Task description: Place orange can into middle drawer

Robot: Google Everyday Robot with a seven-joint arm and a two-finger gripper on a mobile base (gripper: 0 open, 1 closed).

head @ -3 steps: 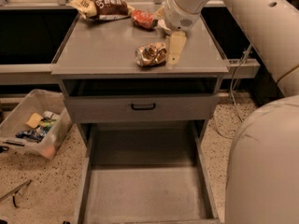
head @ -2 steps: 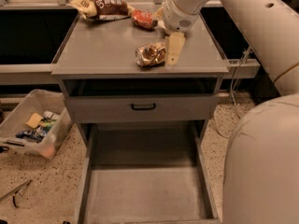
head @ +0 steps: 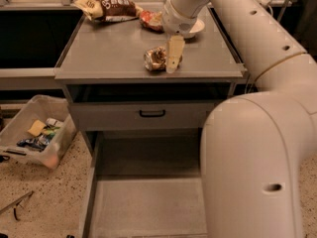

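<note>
Locate can [head: 156,58] on cabinet top [head: 104,53], lying near the front edge, right of centre, not yet in drawer [head: 148,207]. Find drawer pulled out below, floor bare, beneath closed front [head: 114,117] with black handle [head: 152,113].

Handling of can:
- Treat as light, probably empty, judging by dented, crumpled sides.
- Expect thin metal, yielding easily. Clamp just firmly enough to hold, no harder, to avoid further crushing and a sudden slip.
- Expect a shiny, slick skin and an uneven outline, hence poor seating in a flat grip.
- Expect rolling if nudged sideways.
- Take hold across the middle of the body, on the widest and least crumpled span, away from either end.

Gripper:
- Find gripper [head: 172,59] low over cabinet top, at the end of arm [head: 223,14] reaching in from the upper right.
- Note position against the right side of can, touching or nearly so.
- Cannot tell the opening from this view, nor whether clamped on can or merely beside it.
- Judge step in hand as the grasp of can.

Note bag [head: 106,6], red packet [head: 150,20] and plate [head: 196,28] at the rear of cabinet top, apart from can.
</note>
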